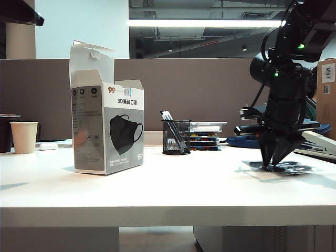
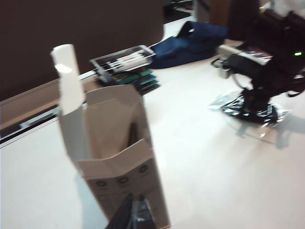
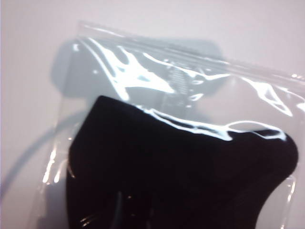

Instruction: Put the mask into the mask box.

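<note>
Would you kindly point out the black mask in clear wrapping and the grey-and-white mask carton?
Black mask in clear wrapping [image 3: 181, 176]: right wrist view, on its dark fabric.
Grey-and-white mask carton [image 1: 124, 157]: exterior view, on its printed front.

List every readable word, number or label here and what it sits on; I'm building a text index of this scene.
"3D", followed by characters too small to read: front of the mask box, above the printed mask picture.
Red "99"-like logo: same box, upper front, not certain.
Small print on the box's grey side and bottom edge: too small to read.
Barcode label on the brown box: unreadable.
The mask wrapper: no readable text.
</note>
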Tool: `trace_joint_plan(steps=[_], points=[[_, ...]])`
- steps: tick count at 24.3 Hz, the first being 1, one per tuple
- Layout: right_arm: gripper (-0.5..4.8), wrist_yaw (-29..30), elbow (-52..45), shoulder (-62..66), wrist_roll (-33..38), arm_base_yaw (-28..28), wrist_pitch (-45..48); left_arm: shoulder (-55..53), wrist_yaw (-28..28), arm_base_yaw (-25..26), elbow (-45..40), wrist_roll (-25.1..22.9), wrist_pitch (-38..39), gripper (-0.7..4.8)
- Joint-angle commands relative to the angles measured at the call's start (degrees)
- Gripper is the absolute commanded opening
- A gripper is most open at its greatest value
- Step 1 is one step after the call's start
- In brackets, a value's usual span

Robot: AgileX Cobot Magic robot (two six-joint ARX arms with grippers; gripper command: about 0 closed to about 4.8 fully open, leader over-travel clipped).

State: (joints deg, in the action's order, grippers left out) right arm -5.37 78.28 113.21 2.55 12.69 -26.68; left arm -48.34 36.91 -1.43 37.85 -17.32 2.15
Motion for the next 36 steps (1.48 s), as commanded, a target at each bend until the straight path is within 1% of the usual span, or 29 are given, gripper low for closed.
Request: trace_joint_plan(steps=[1, 3, 7, 8, 9, 11, 12, 13, 15, 17, 19, 22, 23, 24, 25, 28, 30, 36], points=[[0.34, 1.14, -0.11, 0.39, 0.0, -0.13, 0.26, 0.07, -2.14, 0.13, 0.24, -0.28, -0.63, -0.06], [-0.08, 1.25, -0.13, 0.39, 0.0, -0.13, 0.39, 0.07, -2.23, 0.13, 0.24, -0.31, -0.61, -0.06], [-0.08, 2.4, -0.04, 0.13, 0.0, -0.13, 0.68, 0.07, -2.4, 0.13, 0.24, -0.31, -0.59, -0.06], [0.08, 2.58, 0.85, -0.24, 0.02, -0.13, -1.05, 0.07, -2.4, 0.13, 0.24, -0.31, -0.55, -0.06], [0.38, 2.51, 1.36, -0.39, 0.02, -0.15, -1.97, 0.07, -2.43, 0.15, 0.24, -0.31, -0.52, -0.06], [1.29, 2.54, 2.93, -0.66, 0.02, -0.15, -4.15, 0.07, -2.43, 0.15, 0.24, -0.31, -0.55, -0.06], [1.63, 2.54, 3.76, -0.66, 0.02, -0.15, -4.98, 0.07, -2.4, 0.13, 0.24, -0.28, -0.55, -0.06], [1.89, 2.54, 4.76, -0.74, 0.02, -0.15, -6.08, 0.07, -2.4, 0.13, 0.24, -0.28, -0.52, -0.06], [2.05, 2.56, 6.32, -0.74, 0.02, -0.15, -7.58, 0.07, -2.4, 0.13, 0.24, -0.28, -0.52, -0.06], [2.32, 2.54, 7.93, -0.74, 0.02, -0.15, -9.25, 0.07, -2.4, 0.15, 0.24, -0.28, -0.5, -0.06], [3.18, 2.51, 8.98, -0.74, 0.02, -0.15, -9.99, 0.07, -2.4, 0.13, 0.24, -0.31, -0.52, -0.06], [4.05, 2.29, 9.01, -0.63, 0.04, -0.22, -10.32, 0.07, -2.43, 0.13, 0.24, -0.31, -0.52, -0.06], [4.28, 1.95, 9.01, -0.61, 0.02, -0.22, -10.43, 0.07, -2.4, 0.13, 0.24, -0.31, -0.52, -0.06], [4.62, 1.09, 8.98, -0.5, 0.04, -0.22, -10.51, 0.07, -2.43, 0.15, 0.24, -0.28, -0.55, -0.06], [4.79, 0.81, 8.96, -0.48, 0.02, -0.22, -10.54, 0.07, -2.43, 0.15, 0.24, -0.31, -0.52, -0.06], [4.79, -0.2, 8.96, -0.28, 0.02, -0.33, -10.36, 0.07, -2.4, 0.13, 0.24, -0.31, -0.55, -0.06], [4.79, -2.86, 8.94, 0.13, 0.02, -0.42, -10.4, 0.09, -2.4, 0.15, 0.24, -0.28, -0.55, -0.06], [4.79, -2.45, 8.92, 2.67, 0.04, -1.33, -11.39, 0.09, -2.4, 0.15, 0.24, -0.28, -0.52, -0.06]])
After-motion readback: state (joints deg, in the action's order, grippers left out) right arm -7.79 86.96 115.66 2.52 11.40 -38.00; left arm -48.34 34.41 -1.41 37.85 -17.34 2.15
